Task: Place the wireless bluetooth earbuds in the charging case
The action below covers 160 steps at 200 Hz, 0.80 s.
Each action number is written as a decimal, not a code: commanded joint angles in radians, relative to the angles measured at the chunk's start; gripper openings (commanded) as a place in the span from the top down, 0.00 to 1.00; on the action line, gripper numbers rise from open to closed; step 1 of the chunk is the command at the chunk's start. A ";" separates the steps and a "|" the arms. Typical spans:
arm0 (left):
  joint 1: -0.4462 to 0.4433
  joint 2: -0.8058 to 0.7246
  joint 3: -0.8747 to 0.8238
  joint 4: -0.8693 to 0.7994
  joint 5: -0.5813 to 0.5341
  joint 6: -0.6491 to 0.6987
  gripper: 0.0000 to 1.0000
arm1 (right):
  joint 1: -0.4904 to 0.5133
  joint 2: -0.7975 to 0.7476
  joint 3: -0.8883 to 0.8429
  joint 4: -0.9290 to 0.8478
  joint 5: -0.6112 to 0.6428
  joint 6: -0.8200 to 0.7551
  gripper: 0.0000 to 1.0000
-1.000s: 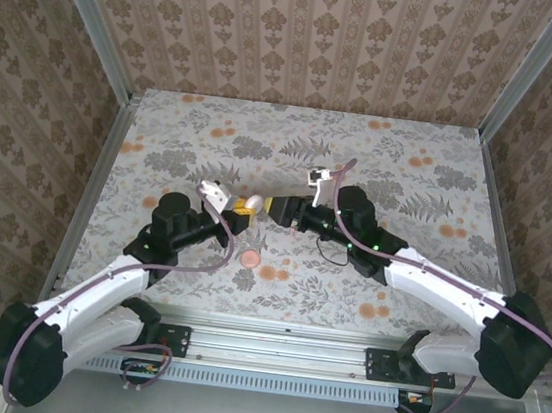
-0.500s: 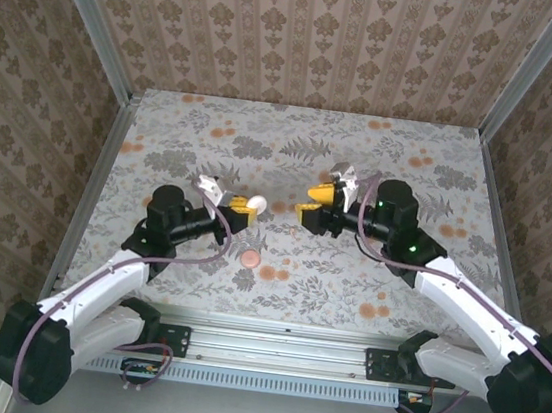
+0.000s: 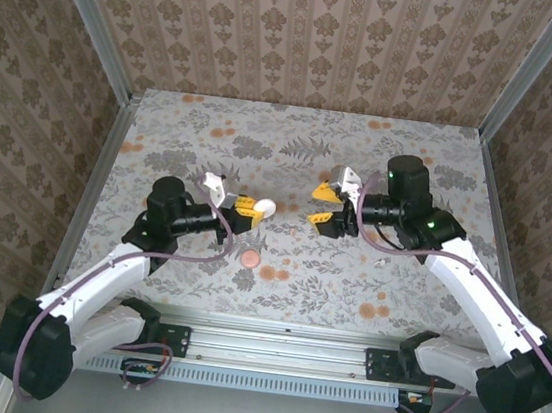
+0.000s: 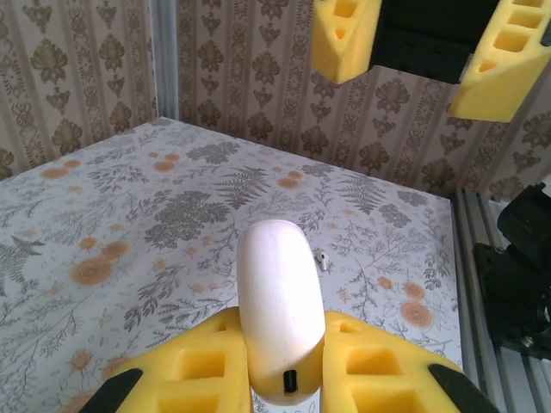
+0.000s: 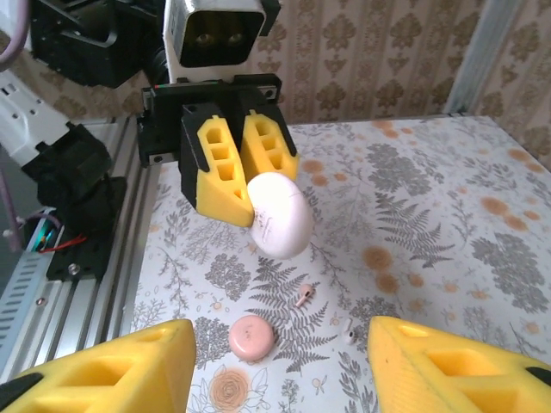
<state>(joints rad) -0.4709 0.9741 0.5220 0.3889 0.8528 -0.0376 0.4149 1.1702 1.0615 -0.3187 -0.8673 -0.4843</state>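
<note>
My left gripper (image 3: 246,205) is shut on a pale, whitish rounded charging case with a small dark slot, held above the table. In the right wrist view that pale piece (image 5: 277,215) sticks out of the left gripper's yellow fingers (image 5: 225,168). A salmon-pink disc (image 3: 250,258) lies flat on the table below it (image 5: 251,337). Two tiny earbuds lie on the table, a pinkish one (image 5: 302,296) and a white one (image 5: 350,333); one earbud (image 4: 322,259) shows beyond the held piece. My right gripper (image 3: 324,205) faces the left one, open and holding nothing (image 5: 280,366).
The floral tablecloth (image 3: 412,163) carries printed orange blotches (image 3: 376,311) that resemble the pink disc. Metal rails (image 3: 98,175) and patterned walls bound the table on three sides. The left arm's base and rail (image 5: 77,215) stand behind the left gripper.
The right gripper has pulled back to the right and away from the left gripper, leaving a gap between them. The left gripper keeps the pale case and has shifted slightly right.
</note>
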 commanded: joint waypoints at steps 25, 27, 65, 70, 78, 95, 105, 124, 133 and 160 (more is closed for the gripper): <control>-0.020 0.012 0.052 -0.002 0.068 0.085 0.85 | 0.010 0.089 0.105 -0.127 -0.144 -0.138 0.44; -0.020 0.012 0.052 -0.002 0.069 0.085 0.85 | 0.011 0.095 0.110 -0.129 -0.148 -0.138 0.44; -0.039 0.023 0.064 -0.001 0.079 0.094 0.86 | 0.048 0.172 0.169 -0.155 -0.170 -0.161 0.43; -0.042 0.025 0.065 -0.001 0.081 0.094 0.86 | 0.051 0.180 0.171 -0.150 -0.167 -0.162 0.43; -0.048 0.027 0.070 0.001 0.086 0.094 0.86 | 0.057 0.194 0.177 -0.149 -0.160 -0.167 0.43; -0.062 0.032 0.076 0.004 0.085 0.094 0.86 | 0.074 0.215 0.195 -0.163 -0.152 -0.190 0.43; -0.067 0.034 0.079 0.005 0.085 0.096 0.86 | 0.085 0.250 0.205 -0.181 -0.142 -0.212 0.43; -0.074 0.043 0.086 0.003 0.090 0.099 0.86 | 0.099 0.271 0.225 -0.212 -0.122 -0.246 0.43; -0.076 0.046 0.088 0.003 0.095 0.099 0.86 | 0.102 0.279 0.236 -0.237 -0.118 -0.258 0.43; -0.082 0.049 0.095 0.007 0.097 0.102 0.86 | 0.104 0.295 0.246 -0.250 -0.116 -0.279 0.45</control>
<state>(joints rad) -0.5438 1.0233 0.5777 0.3862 0.9165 0.0391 0.5144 1.4509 1.2671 -0.5171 -0.9775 -0.7021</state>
